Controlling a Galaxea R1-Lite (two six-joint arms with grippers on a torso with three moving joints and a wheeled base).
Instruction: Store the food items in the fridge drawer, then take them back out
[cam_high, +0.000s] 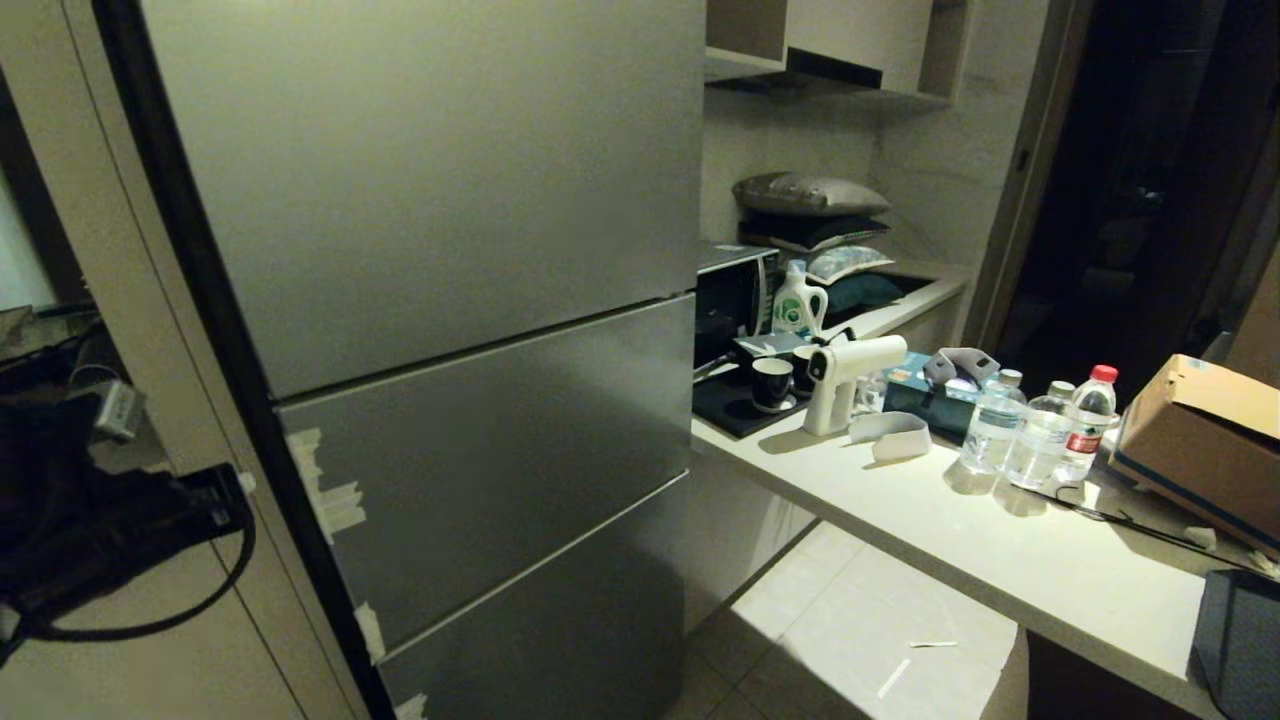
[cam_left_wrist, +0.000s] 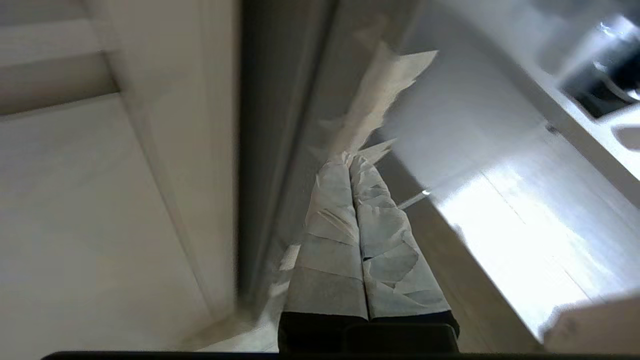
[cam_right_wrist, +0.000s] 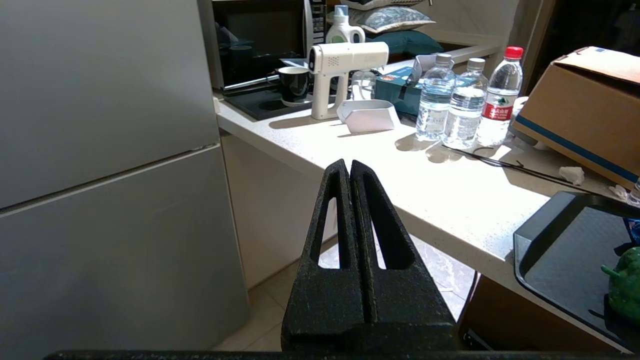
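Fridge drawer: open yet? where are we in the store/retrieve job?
Done: nothing visible. The fridge fronts are all closed, no drawer out. In hand: the left gripper, shut and empty, points at the taped edge of the fridge. The right gripper is shut, idle beside the counter. Left: opening, storing, retrieving; a green food item waits on the dark tray.

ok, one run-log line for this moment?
fridge: closed | left gripper: shut, empty, at fridge's taped edge | right gripper: shut, empty, parked | green food item: on tray

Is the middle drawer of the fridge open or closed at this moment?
Closed. The middle drawer front sits flush with the panels above and below it, with only thin seams between them.
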